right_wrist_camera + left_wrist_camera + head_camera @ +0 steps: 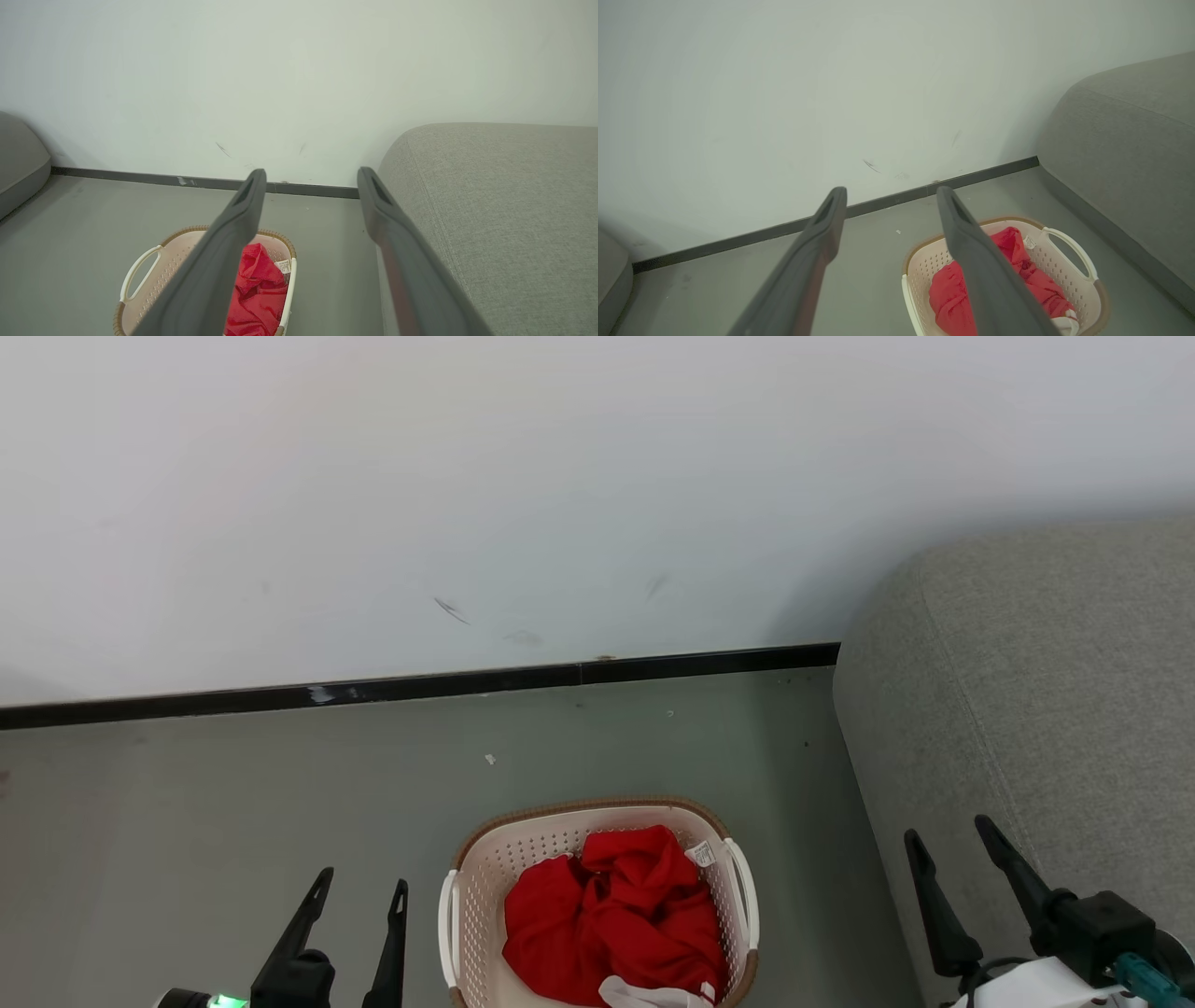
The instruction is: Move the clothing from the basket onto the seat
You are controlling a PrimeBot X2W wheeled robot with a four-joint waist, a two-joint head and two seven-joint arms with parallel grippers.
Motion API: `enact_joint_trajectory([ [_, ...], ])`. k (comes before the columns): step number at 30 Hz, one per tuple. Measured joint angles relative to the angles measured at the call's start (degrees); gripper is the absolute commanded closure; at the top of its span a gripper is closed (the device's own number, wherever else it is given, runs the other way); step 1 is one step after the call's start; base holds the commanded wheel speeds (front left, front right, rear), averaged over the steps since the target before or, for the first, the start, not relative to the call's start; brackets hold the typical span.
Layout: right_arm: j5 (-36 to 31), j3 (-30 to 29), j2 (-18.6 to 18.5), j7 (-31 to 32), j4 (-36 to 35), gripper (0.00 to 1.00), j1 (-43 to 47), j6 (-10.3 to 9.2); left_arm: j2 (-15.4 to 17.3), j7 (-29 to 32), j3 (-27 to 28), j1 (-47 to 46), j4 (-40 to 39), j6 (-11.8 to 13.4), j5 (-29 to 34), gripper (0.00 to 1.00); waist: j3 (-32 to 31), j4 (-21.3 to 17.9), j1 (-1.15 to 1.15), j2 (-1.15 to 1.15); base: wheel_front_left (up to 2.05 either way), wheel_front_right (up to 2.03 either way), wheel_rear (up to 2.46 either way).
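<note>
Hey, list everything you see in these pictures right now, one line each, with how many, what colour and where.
clothing: one crumpled heap, number of pieces unclear, bright red with some white at the near edge, inside the basket
basket: one, cream-white with brown rim and white handles, on the floor
seat: one, grey, right of the basket
other cushion: one, grey, far left in the right wrist view
floor: one, grey-green, under the basket
wall: one, white with a few dark scuffs, behind everything
skirting board: one, black, along the foot of the wall
left end effector: one, dark, open and empty, left of the basket
right end effector: one, dark, open and empty, before the seat
</note>
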Motion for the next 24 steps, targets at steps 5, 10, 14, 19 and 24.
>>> enact_joint_trajectory([
  [5, 0.0, -1.6, 0.0, 0.0, -1.5, 0.0, 0.0, 0.0, 0.0, 0.0, -2.0, -2.3, 2.6, -1.5, 1.1, 0.0, 1.1, -0.5, 0.0, 0.0, 0.0, 0.0, 0.0],
  [10, 0.0, -2.6, 0.1, 0.0, -2.4, 0.0, 0.2, 0.0, -0.2, 0.0, -4.0, -4.5, 4.8, -3.0, 1.6, 0.0, 2.2, -1.0, 0.0, 0.0, 0.0, 0.0, 0.0],
  [14, 0.0, -3.5, 0.1, 0.0, -3.6, 0.0, 0.2, 0.0, -0.8, 0.0, -5.7, -7.1, 7.0, -4.4, 2.2, 0.0, 3.5, -1.6, 0.0, 0.0, 0.0, 0.0, 0.0],
  [19, 0.0, -4.1, 0.1, 0.0, -5.1, 0.0, 0.2, 0.0, -1.5, 0.0, -7.4, -10.2, 10.1, -5.4, 2.8, 0.0, 5.4, -2.5, 0.0, 0.0, 0.0, 0.0, 0.0],
  [24, 0.6, -4.4, 0.1, 0.0, -6.3, 0.0, 0.0, 0.0, -1.7, 0.3, -8.5, -13.1, 13.1, -6.5, 3.8, 0.0, 7.5, -3.5, 0.0, 0.0, 0.0, 0.0, 0.0],
])
